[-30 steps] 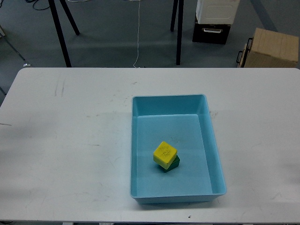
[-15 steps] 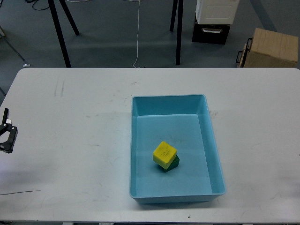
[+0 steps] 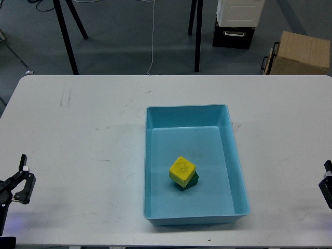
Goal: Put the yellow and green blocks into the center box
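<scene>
A yellow block [image 3: 182, 169] lies on top of a green block [image 3: 190, 182] inside the light blue box [image 3: 187, 115] at the table's middle. The yellow block is tilted and covers most of the green one. My left gripper [image 3: 24, 175] is at the lower left edge, above the table and far from the box, with its two fingers apart and nothing between them. My right gripper [image 3: 328, 188] shows only as a dark sliver at the right edge, and its fingers cannot be told apart.
The white table [image 3: 78, 129] carries only the box. Beyond its far edge are black stand legs [image 3: 66, 36], a black and white case [image 3: 236, 23] and a cardboard box [image 3: 301, 52] on the floor.
My left gripper has moved down and slightly right along the left edge. My right gripper has come into view at the right edge. The blocks and box have not moved.
</scene>
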Robot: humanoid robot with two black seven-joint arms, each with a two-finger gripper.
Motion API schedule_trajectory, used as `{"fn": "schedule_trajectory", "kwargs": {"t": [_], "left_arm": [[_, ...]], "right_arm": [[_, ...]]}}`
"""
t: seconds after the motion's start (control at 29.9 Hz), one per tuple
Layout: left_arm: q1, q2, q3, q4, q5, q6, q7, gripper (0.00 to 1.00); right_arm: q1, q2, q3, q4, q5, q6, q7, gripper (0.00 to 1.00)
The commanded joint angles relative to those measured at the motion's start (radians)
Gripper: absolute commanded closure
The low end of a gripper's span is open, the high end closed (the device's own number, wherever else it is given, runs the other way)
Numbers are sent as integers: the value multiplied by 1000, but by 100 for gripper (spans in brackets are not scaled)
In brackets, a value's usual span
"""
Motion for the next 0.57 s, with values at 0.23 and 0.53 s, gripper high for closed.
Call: {"fn": "schedule_trajectory", "kwargs": {"t": [0.23,0.53], "left_arm": [[-4,4,6,3,0,0,2,1],[-1,2,6,3,2,0,0,1]], "right_arm": [[-15,-3,35,13,-2,0,0,1],[-22,-1,30,25,-13,0,2,1]]}}
